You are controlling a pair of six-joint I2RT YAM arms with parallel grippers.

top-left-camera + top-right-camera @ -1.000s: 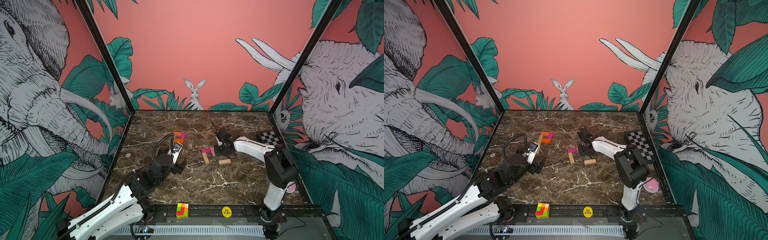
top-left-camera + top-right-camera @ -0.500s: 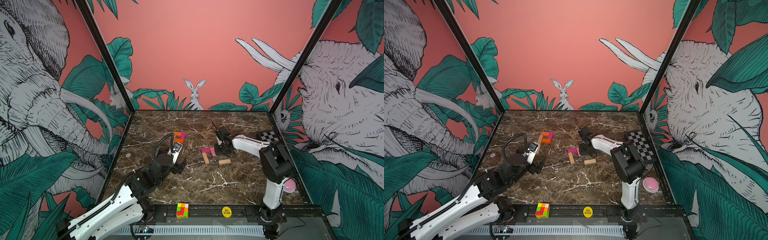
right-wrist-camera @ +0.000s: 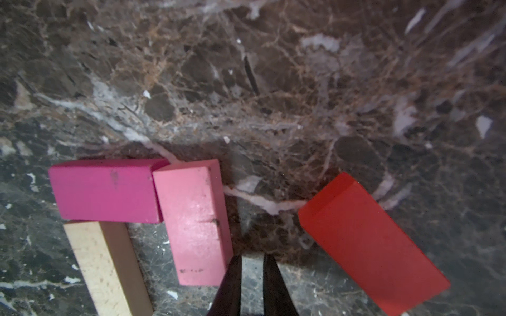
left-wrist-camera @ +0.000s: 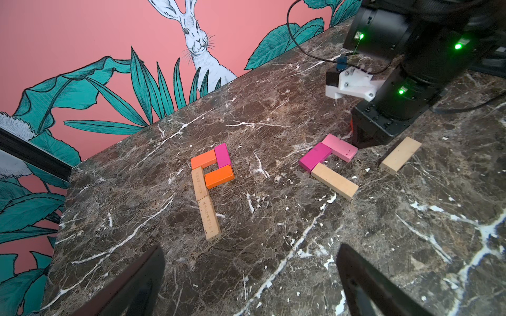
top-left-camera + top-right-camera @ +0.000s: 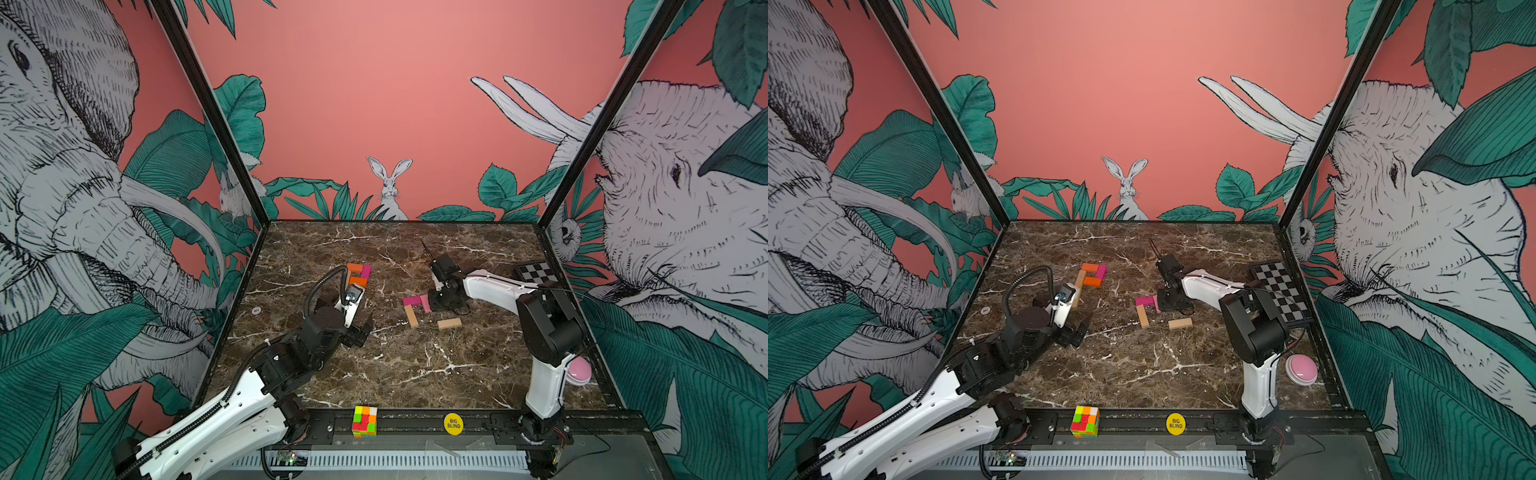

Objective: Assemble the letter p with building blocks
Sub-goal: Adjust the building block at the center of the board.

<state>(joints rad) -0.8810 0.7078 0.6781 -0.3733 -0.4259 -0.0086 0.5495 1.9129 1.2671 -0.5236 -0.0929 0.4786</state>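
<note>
Five building blocks lie joined as a P shape (image 4: 210, 175) at the left middle of the marble table: two orange, one magenta, two tan; in a top view the P shape (image 5: 1092, 275) is clear. To its right, a magenta block (image 4: 315, 157), a pink block (image 4: 339, 147) and a tan block (image 4: 334, 184) touch in a hook. A loose tan block (image 4: 400, 155) lies apart. My right gripper (image 3: 252, 262) is shut and empty, low between the pink block (image 3: 197, 221) and a red block (image 3: 369, 243). My left gripper (image 4: 250, 262) is open and empty, near the P's foot.
A multicoloured puzzle cube (image 5: 364, 422) and a yellow disc (image 5: 453, 423) sit on the front rail. A checkerboard (image 5: 536, 272) lies at the right edge and a pink button (image 5: 579, 371) at the front right. Walls enclose three sides.
The right arm's elbow has swung a little to the left while its gripper stays by the pink block. The left arm and the blocks have not moved.
</note>
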